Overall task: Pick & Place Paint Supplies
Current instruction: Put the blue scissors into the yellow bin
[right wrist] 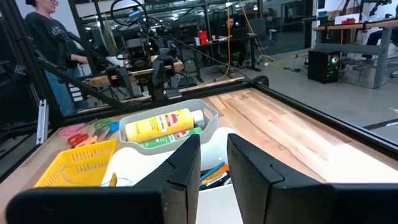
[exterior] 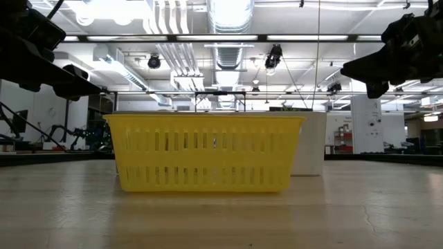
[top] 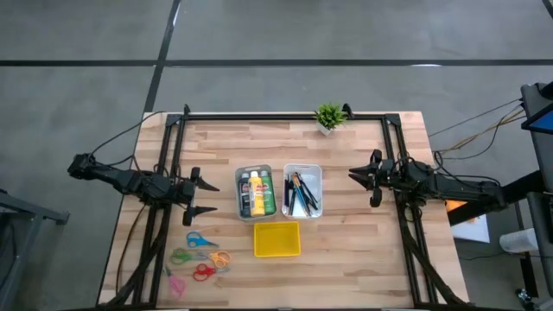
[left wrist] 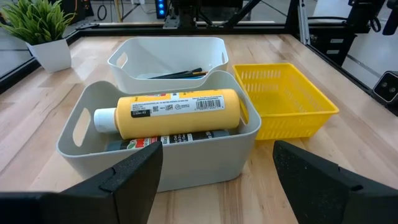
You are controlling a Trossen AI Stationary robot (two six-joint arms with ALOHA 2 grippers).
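Observation:
A grey bin at mid-table holds paint bottles lying side by side: a yellow one on top, a green one and a dark one beside it. To its right, a white bin holds dark-handled brushes and pencils. My left gripper hovers open to the left of the grey bin, pointing at it. My right gripper hovers to the right of the white bin, its fingers apart with nothing between them.
A yellow slotted basket stands in front of the two bins, toward the near edge. Several coloured scissors lie at the near left. A small potted plant sits at the far edge. A person stands beyond the table.

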